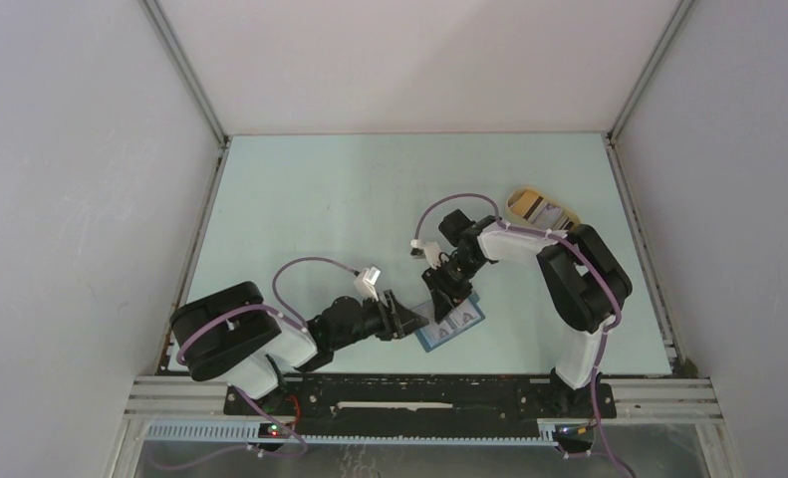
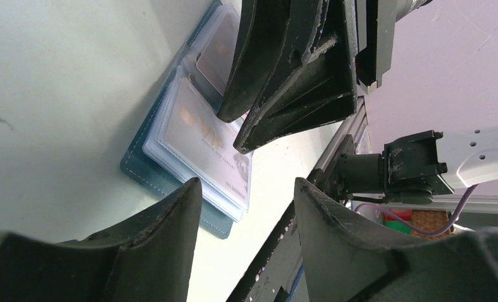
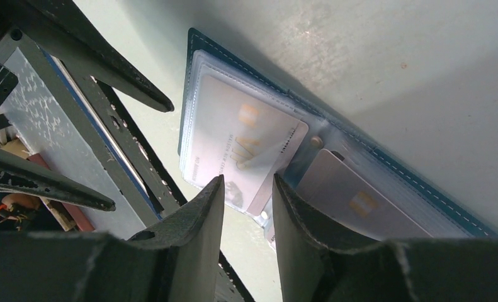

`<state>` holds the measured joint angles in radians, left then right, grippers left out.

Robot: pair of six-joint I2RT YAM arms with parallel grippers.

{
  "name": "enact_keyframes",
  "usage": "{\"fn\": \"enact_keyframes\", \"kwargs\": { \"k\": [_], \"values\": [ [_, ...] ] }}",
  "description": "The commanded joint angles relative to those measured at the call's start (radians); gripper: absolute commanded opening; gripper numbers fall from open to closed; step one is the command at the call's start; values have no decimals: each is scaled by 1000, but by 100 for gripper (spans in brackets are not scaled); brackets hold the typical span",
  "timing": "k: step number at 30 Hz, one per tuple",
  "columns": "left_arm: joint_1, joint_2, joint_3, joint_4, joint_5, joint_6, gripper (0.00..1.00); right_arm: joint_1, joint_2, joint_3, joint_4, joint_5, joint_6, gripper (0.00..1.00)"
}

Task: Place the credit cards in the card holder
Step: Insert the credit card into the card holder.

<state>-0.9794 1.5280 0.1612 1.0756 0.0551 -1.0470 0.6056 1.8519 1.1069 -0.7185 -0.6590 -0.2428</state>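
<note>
While the right gripper (image 3: 248,184) has its fingers (image 3: 202,214) a little apart around a card (image 3: 233,138) corner, it is hard to tell if they pinch it. The left gripper (image 2: 246,184) gapes, holding nothing. The card sits partly in the open holder (image 2: 142,170) on the table (image 1: 320,199). Best push it in straight and slow while the left gripper pins the holder.

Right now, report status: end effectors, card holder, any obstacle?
Left end effector open, empty. Right end effector open, over card holder. It lies open, cards inside. No obstacle.
</note>
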Motion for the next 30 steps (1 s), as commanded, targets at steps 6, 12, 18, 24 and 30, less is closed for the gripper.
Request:
{"fn": "enact_keyframes", "kwargs": {
  "k": [6,12,18,24,30],
  "values": [
    [-9,-7,20,39,-23,-18,60,-7,15,29,-14,-2,1,43],
    [-10,6,14,96,-20,-40,60,-7,19,31,-18,-1,-2,43],
    [-13,64,12,175,-12,-67,60,-6,22,31,-20,1,-2,43],
    [-12,122,2,216,-23,-95,58,-7,22,31,-21,2,-1,43],
    [-12,100,-21,174,-51,-95,58,-7,23,32,-21,5,-1,43]
  ]
}}
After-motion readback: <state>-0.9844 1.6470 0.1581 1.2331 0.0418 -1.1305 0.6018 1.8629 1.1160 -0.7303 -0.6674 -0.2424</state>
